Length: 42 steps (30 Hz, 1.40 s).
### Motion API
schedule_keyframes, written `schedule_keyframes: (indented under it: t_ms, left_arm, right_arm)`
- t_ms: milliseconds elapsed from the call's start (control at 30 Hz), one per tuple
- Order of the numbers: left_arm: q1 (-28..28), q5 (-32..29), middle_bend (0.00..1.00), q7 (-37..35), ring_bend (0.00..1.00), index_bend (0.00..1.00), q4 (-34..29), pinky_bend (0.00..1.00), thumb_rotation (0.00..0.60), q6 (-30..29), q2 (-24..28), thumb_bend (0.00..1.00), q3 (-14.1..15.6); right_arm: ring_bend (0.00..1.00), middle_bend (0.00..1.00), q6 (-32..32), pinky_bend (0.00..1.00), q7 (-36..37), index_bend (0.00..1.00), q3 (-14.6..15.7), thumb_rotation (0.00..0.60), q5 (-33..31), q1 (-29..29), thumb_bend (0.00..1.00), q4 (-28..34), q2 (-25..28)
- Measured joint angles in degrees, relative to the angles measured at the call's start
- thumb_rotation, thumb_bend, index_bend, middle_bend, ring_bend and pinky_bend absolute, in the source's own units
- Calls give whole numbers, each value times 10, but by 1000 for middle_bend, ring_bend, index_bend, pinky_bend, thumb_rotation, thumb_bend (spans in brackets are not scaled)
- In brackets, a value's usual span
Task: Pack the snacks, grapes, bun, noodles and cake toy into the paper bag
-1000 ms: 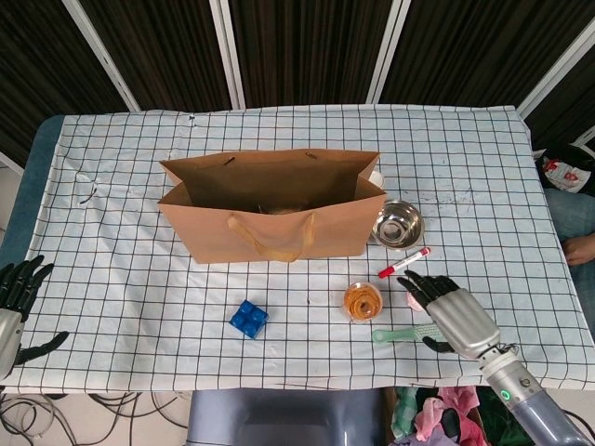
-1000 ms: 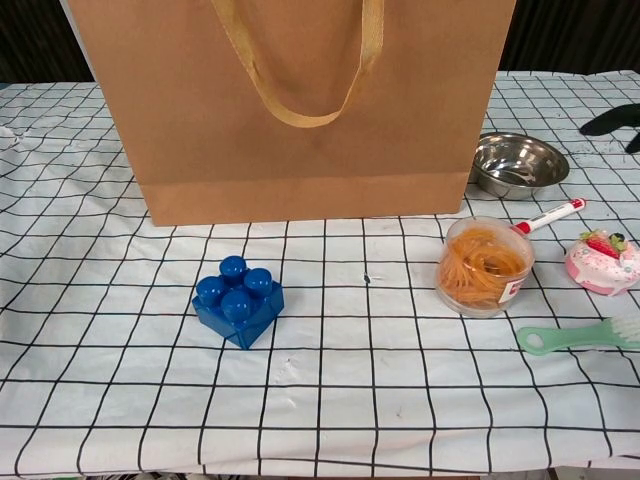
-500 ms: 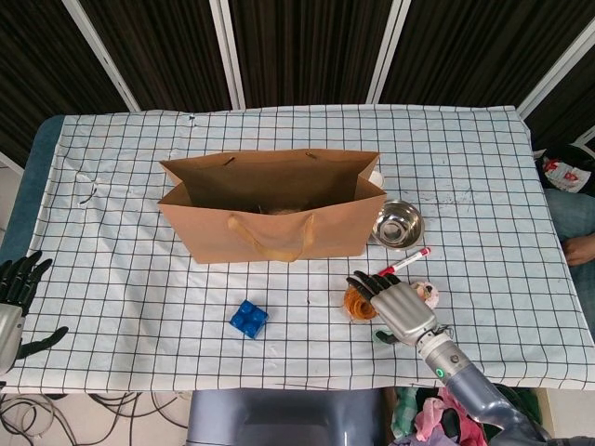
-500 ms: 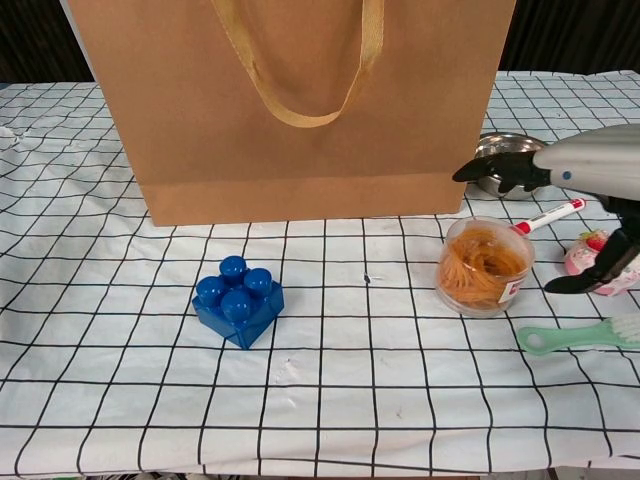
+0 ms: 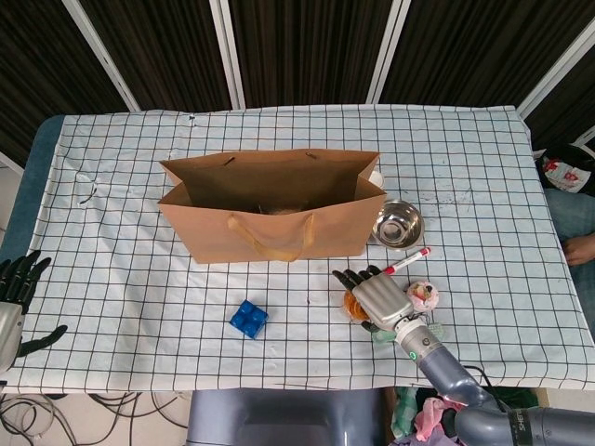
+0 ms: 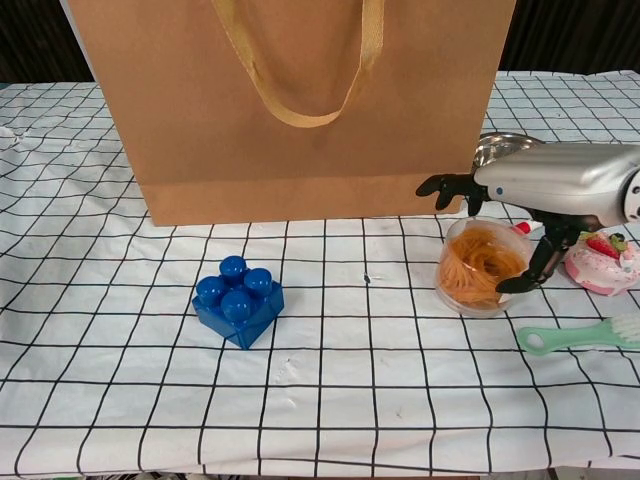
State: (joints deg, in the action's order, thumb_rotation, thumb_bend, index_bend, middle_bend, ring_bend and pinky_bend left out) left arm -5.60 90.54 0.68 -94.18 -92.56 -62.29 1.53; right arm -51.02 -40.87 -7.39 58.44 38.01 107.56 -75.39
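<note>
The right hand (image 6: pixel 535 195) hovers palm-down with fingers spread and empty over the noodles (image 6: pixel 484 266), thumb hooked by the cup's side for a top grasp (the left hand (image 5: pixel 14 297) idles open), the paper bag (image 5: pixel 270 209) standing just behind

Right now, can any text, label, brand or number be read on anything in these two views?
None is legible.
Noodle cup: small red-and-white sticker on its right side, too small to read.
Red-capped marker: no print can be made out.
Paper bag: plain brown, no print showing.
Blue block: no marking.
</note>
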Motion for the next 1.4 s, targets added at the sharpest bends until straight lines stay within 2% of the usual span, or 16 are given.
schedule_keyframes:
  t_ms: [33,100,200,367,567,867,1133,1267,1400]
  left_arm:
    - [0,0,0,0,0,25,0,0,600,0,0,87,-1]
    - [1,0,0,-1,0,25,0,0,600,1,0,86,-2]
    - [2,-1,0,-3,0,26,0,0,600,2,0,87,-4]
    - [3,-1,0,-4,0,29,0,0,600,6,0,87,-7]
    - [4,-1,0,-6,0,29,-2,0,600,10,1,87,-9]
    - [6,2,0,-7,0,29,-2,0,600,14,1,86,-11]
    - [6,6,0,0,0,29,-5,0,600,19,-1,87,-11]
    - [7,7,0,3,0,29,-6,0,600,18,-1,86,-12]
    - [8,8,0,4,0,29,-7,0,600,18,-2,87,-13]
  right_arm:
    - [345,254,-1,247,-1,162,1,600,-2,2,251,-3,-3]
    - [401,307,-4,285,-1,225,4,600,-5,6,408,-9,-8]
    - [447,340,-15,330,3,265,7,600,-1,6,527,-16,-17]
    - [500,386,-27,387,18,316,14,600,10,4,556,-31,-27]
    - [502,385,-49,390,51,318,15,600,41,-6,556,-10,-9]
    - [502,384,-129,391,112,320,21,600,120,-60,555,106,106]
    - [502,384,-256,390,188,321,22,600,213,-138,555,179,235]
    - [502,380,-323,390,237,325,10,600,246,-172,556,198,291]
    - [502,380,-364,390,272,334,-22,600,254,-189,555,209,334]
